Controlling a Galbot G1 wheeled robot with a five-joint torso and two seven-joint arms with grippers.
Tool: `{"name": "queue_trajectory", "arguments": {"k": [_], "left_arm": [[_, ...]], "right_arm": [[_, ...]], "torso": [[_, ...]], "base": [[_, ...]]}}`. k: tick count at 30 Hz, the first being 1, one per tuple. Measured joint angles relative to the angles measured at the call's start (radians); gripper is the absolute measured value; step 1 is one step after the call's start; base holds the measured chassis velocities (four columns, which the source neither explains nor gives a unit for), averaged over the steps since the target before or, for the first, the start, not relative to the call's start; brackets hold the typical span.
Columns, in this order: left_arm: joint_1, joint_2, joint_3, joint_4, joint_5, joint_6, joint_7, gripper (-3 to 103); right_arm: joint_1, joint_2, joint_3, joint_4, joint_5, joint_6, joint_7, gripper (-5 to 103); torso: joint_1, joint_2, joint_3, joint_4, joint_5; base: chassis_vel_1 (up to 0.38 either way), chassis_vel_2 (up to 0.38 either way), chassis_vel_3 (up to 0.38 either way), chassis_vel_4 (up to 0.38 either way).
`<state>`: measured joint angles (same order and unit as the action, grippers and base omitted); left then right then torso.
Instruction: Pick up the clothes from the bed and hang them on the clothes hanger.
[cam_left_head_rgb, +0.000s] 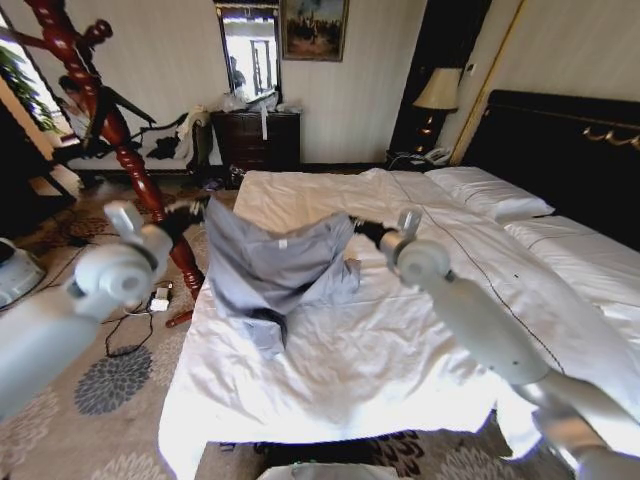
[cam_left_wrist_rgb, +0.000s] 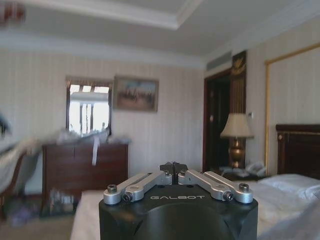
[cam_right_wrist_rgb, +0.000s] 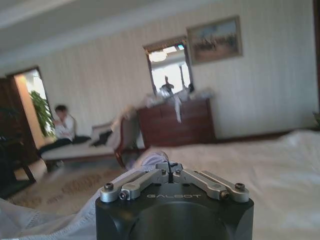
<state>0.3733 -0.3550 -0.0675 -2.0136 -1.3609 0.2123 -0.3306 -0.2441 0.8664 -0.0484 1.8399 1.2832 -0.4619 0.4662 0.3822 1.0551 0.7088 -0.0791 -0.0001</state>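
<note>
Gripping opposite edges, your left claw (cam_left_head_rgb: 190, 212) and right claw (cam_left_head_rgb: 372, 233) are each clamped on the clothes (cam_left_head_rgb: 272, 270), holding the jacket above the bed (cam_left_head_rgb: 350, 370) so it sags between them.

In the head view the lower centre of the bed (cam_left_head_rgb: 330, 380) is bare white sheet and open to reach, while the coat stand (cam_left_head_rgb: 110, 130) at upper left and the spread clothes (cam_left_head_rgb: 275, 270) at centre are clear of it.
</note>
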Motion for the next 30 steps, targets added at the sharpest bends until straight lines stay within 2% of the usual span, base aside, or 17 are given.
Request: {"name": "queue_trajectory", "arguments": {"k": [2, 3, 4, 5, 6, 8, 11, 14, 15, 17, 18, 22, 23, 25, 27, 29, 30], "left_arm": [[-0.004, 0.026, -0.016, -0.012, -0.001, 0.000, 0.000, 0], [-0.002, 0.044, -0.025, -0.019, -0.001, 0.000, 0.003, 0], [-0.004, 0.053, -0.028, -0.019, -0.001, 0.001, 0.005, 0], [-0.010, 0.063, -0.037, -0.016, -0.002, 0.001, 0.007, 0], [-0.018, 0.076, -0.047, -0.011, -0.006, 0.001, 0.010, 0], [-0.034, 0.091, -0.058, -0.001, -0.011, 0.001, 0.013, 0], [-0.108, 0.106, -0.049, 0.035, -0.033, 0.004, 0.032, 0], [-0.272, 0.097, 0.052, 0.078, -0.074, 0.017, 0.041, 0], [-0.272, 0.097, 0.052, 0.078, -0.074, 0.017, 0.041, 0], [-0.477, 0.055, 0.202, 0.103, -0.103, 0.029, 0.032, 0], [-0.477, 0.055, 0.202, 0.103, -0.103, 0.029, 0.032, 0], [-0.820, -0.082, 0.497, 0.211, -0.115, 0.038, 0.022, 0], [-0.820, -0.082, 0.497, 0.211, -0.115, 0.038, 0.022, 0], [-0.914, -0.147, 0.570, 0.280, -0.115, 0.038, 0.021, 0], [-0.992, -0.228, 0.636, 0.372, -0.106, 0.038, 0.021, 0], [-1.027, -0.287, 0.670, 0.441, -0.094, 0.036, 0.026, 0], [-1.027, -0.287, 0.670, 0.441, -0.094, 0.036, 0.026, 0]], "right_arm": [[0.048, 0.010, -0.022, -0.017, 0.011, 0.002, -0.001, 0], [0.080, 0.013, -0.034, -0.029, 0.021, 0.004, -0.003, 0], [0.106, 0.013, -0.041, -0.036, 0.032, 0.005, -0.003, 0], [0.134, 0.013, -0.049, -0.042, 0.043, 0.007, -0.003, 0], [0.156, 0.014, -0.055, -0.047, 0.049, 0.007, -0.003, 0], [0.180, 0.016, -0.060, -0.053, 0.056, 0.008, -0.004, 0], [0.223, 0.013, -0.055, -0.057, 0.072, 0.008, -0.004, 0], [0.280, -0.009, -0.041, -0.051, 0.107, 0.008, -0.004, 0], [0.280, -0.009, -0.041, -0.051, 0.107, 0.008, -0.004, 0], [0.333, -0.030, -0.041, -0.042, 0.147, 0.003, -0.003, 0], [0.333, -0.030, -0.041, -0.042, 0.147, 0.003, -0.003, 0], [0.417, -0.032, -0.063, -0.084, 0.167, 0.002, 0.004, 0], [0.417, -0.032, -0.063, -0.084, 0.167, 0.002, 0.004, 0], [0.448, -0.028, -0.078, -0.128, 0.161, 0.005, 0.004, 0], [0.480, -0.023, -0.102, -0.198, 0.145, 0.014, -0.001, 0], [0.503, -0.022, -0.119, -0.251, 0.137, 0.018, -0.009, 0], [0.503, -0.022, -0.119, -0.251, 0.137, 0.018, -0.009, 0]], "torso": [[0.000, 0.000, 0.000, 0.0012, 0.0008], [0.000, 0.000, 0.000, 0.0026, 0.0012], [0.000, 0.000, 0.000, 0.0031, -0.0004], [0.000, 0.000, 0.000, 0.0027, -0.0020], [0.000, 0.000, 0.000, 0.0013, -0.0016], [0.000, 0.000, 0.000, 0.0009, 0.0003], [0.000, 0.000, 0.000, 0.0010, 0.0007], [0.000, 0.000, 0.000, 0.0020, -0.0009], [0.000, 0.000, 0.000, 0.0020, -0.0009], [-0.001, 0.000, 0.000, 0.0015, 0.0006], [-0.001, 0.000, 0.000, 0.0015, 0.0006], [0.000, 0.000, 0.000, 0.0003, 0.0002], [0.000, 0.000, 0.000, 0.0003, 0.0002], [0.000, 0.000, 0.000, 0.0015, 0.0007], [0.000, 0.000, 0.000, 0.0009, 0.0008], [0.000, 0.000, 0.000, 0.0011, 0.0002], [0.000, 0.000, 0.000, 0.0011, 0.0002]], "base": [[0.000, 0.000, 0.000, 0.000], [0.000, 0.000, 0.000, 0.000], [0.000, 0.000, 0.000, 0.000], [0.000, 0.000, 0.000, 0.000], [0.000, 0.000, 0.000, 0.000], [0.000, 0.000, 0.000, 0.000], [0.000, 0.000, 0.000, 0.000], [0.000, 0.000, 0.000, 0.000], [0.000, 0.000, 0.000, 0.000], [0.000, 0.000, 0.000, 0.000], [0.000, 0.000, 0.000, 0.000], [0.000, 0.000, 0.000, 0.000], [0.000, 0.000, 0.000, 0.000], [0.000, 0.000, 0.000, 0.000], [0.000, 0.000, 0.000, 0.000], [0.000, 0.000, 0.000, 0.000], [0.000, 0.000, 0.000, 0.000]]}}
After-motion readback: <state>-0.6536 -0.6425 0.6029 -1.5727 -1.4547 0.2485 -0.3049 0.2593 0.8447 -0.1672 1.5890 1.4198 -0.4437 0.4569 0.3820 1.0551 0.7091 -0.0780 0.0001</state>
